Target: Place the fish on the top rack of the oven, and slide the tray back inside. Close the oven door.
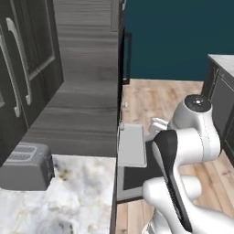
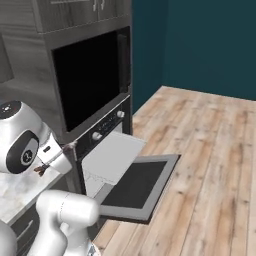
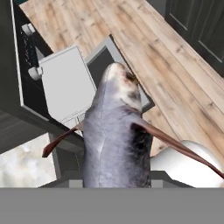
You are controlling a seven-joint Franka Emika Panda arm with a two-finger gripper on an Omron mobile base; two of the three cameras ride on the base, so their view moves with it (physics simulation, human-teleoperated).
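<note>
The fish (image 3: 116, 140), dark grey with a silvery sheen, fills the middle of the hand view, held in my gripper with its head toward the oven. From the right base view my gripper (image 2: 48, 162) hangs over the counter edge left of the oven (image 2: 90, 80), a bit of the fish (image 2: 40, 169) poking out below it. The tray (image 3: 65, 83) is pulled out of the black cavity and lies bare, also seen as the tray (image 2: 112, 156) above the oven door (image 2: 140, 185), which lies folded down and open. My fingertips show on either side of the fish.
A silver toaster (image 1: 27, 165) stands on the marble counter (image 1: 73, 201) left of the oven. Knobs (image 2: 120, 114) line the oven's control panel. A dark cabinet (image 1: 221, 100) stands across the wooden floor (image 2: 210, 150).
</note>
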